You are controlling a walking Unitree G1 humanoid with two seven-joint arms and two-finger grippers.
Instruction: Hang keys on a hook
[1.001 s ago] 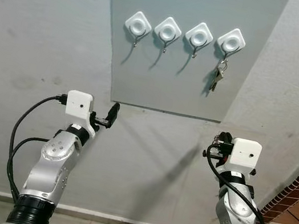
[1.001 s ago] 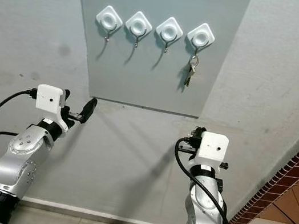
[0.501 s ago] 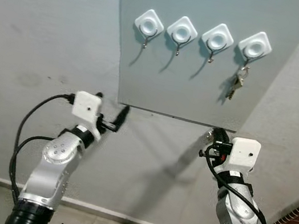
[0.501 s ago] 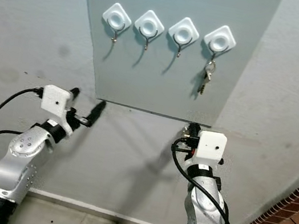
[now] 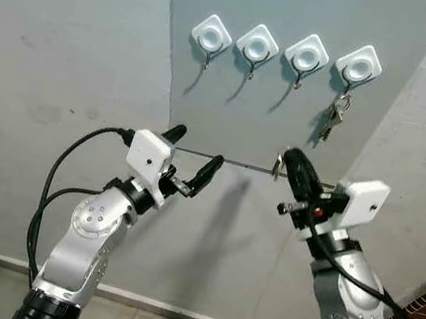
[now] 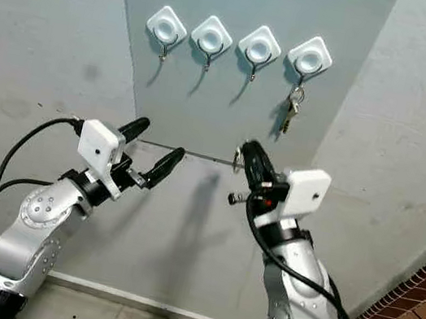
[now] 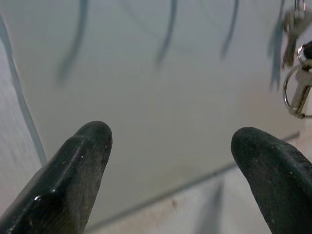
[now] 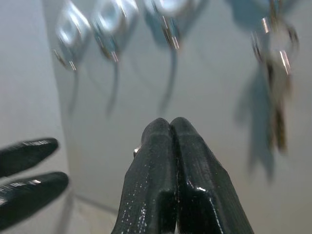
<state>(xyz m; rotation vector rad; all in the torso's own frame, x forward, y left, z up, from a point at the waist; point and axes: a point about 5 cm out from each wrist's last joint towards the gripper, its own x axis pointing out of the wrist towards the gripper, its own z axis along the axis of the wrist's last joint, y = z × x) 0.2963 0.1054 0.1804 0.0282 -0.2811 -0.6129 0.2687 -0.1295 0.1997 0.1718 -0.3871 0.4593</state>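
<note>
Metal, head views: four white hooks in a row on a grey panel (image 5: 228, 121); one bunch of keys (image 5: 333, 119) hangs on the rightmost hook (image 5: 358, 65), while the first hook (image 5: 212, 35), second hook (image 5: 256, 45) and third hook (image 5: 307, 53) are bare.
Right gripper (image 5: 288, 166), head views: raised below the panel's lower edge, fingers pressed together on a small key ring (image 5: 277, 165) that pokes out beside the tips.
Left gripper (image 5: 193, 158), head views: raised near the panel's lower edge, fingers spread, holding nothing.
Left wrist view: two black fingertips (image 7: 87, 146) stand apart before the panel; the pinched key ring (image 7: 295, 92) shows at the frame edge, with the hung keys (image 7: 292, 24) above it.
Right wrist view: the fingers (image 8: 175, 161) press tight together with a glint of metal at their side; three hooks and the hung keys (image 8: 275, 83) are blurred beyond; the other gripper's two fingers (image 8: 29, 170) show at one edge.
Handling: likely light, stiff and slick; a ring held by a fingertip pinch may swing or slip, so the loop should stay clear of the pads for threading.
Grip point: best on the ring's side, leaving its opening free for a hook.
Count: four hooks, one hung bunch, one ring in hand, two grippers.
</note>
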